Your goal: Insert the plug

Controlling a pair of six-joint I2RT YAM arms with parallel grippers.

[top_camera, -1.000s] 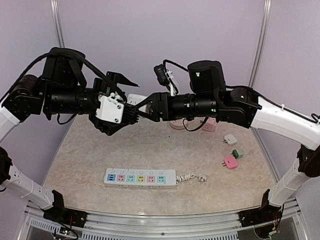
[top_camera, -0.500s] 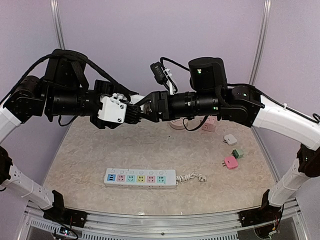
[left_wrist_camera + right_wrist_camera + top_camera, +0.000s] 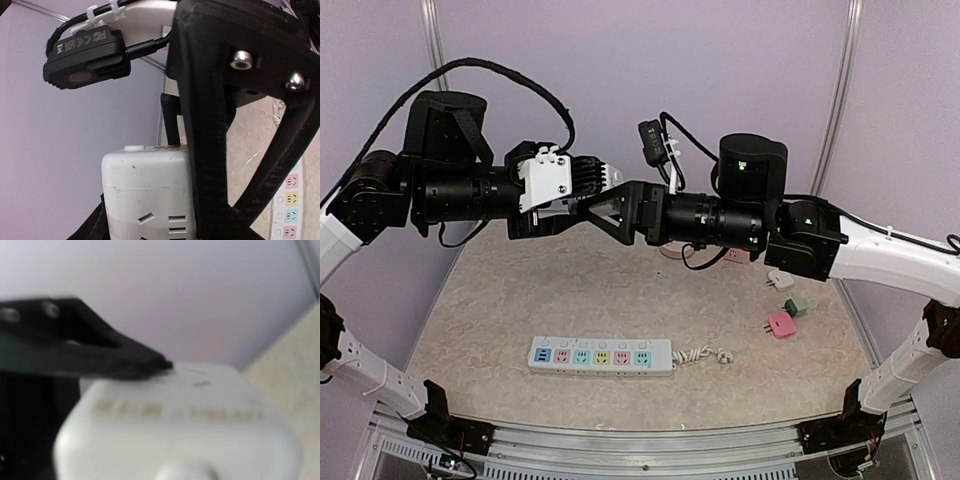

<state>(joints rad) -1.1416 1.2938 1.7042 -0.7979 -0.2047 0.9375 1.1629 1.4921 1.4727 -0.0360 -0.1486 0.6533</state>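
Plug (image 3: 145,195) mid-air, clenched in your L gripper (image 3: 600,178); R gripper (image 3: 595,203) touching it, grip state unclear.

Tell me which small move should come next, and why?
Probably close the right hand firmly on the white plastic plug block. Its finger lies against the block, which the left hand seems to hold in the air, far above the white power strip.

White adapter (image 3: 145,195) behind black fingers (image 3: 210,130), perhaps touching them.
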